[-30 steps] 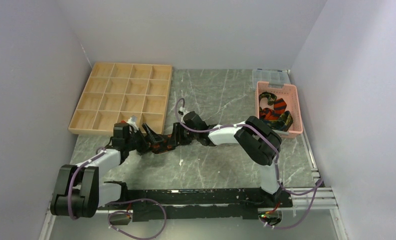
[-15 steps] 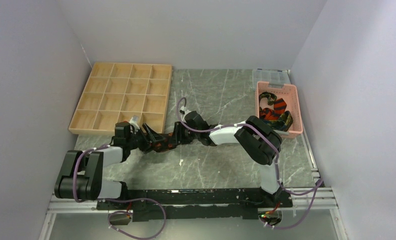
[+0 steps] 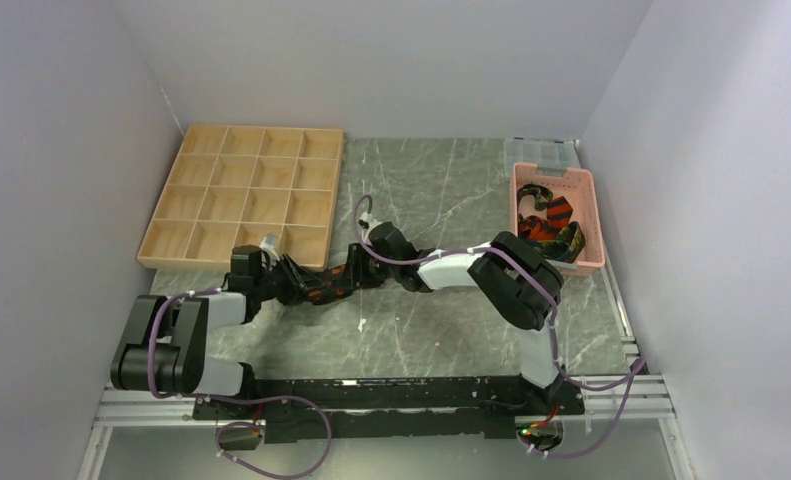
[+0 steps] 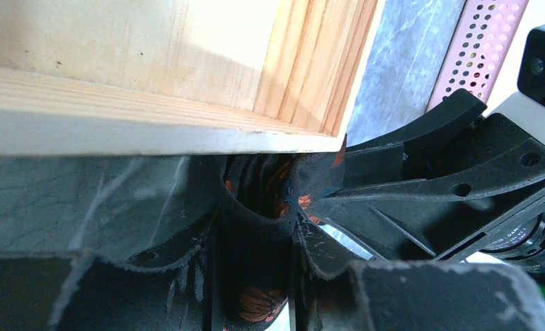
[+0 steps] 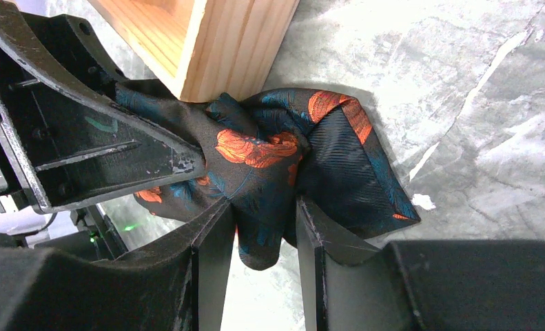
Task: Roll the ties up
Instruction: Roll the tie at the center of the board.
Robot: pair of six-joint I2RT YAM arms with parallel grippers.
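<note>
From above, your left gripper (image 3: 299, 282) and right gripper (image 3: 345, 278) meet left of the frame's centre, just below the lower right corner of the wooden tray (image 3: 251, 195). The black tie (image 3: 321, 292), blotched with orange, sits bunched between them on the marble table (image 3: 441, 320). At the right you have the other ties (image 3: 549, 225) heaped in the pink basket (image 3: 553, 172).

In the left wrist view, the left fingers (image 4: 180, 269) rise from the bottom edge and press on a fold of the black tie that fills the gap between them. The tray's corner spans the top, and the right gripper fills the right side.

In the right wrist view, the right fingers (image 5: 211, 241) are part open around a hanging fold of the same tie at bottom centre. The bunch spreads above them up to the tray corner, and the left gripper touches the fabric from the left.
</note>
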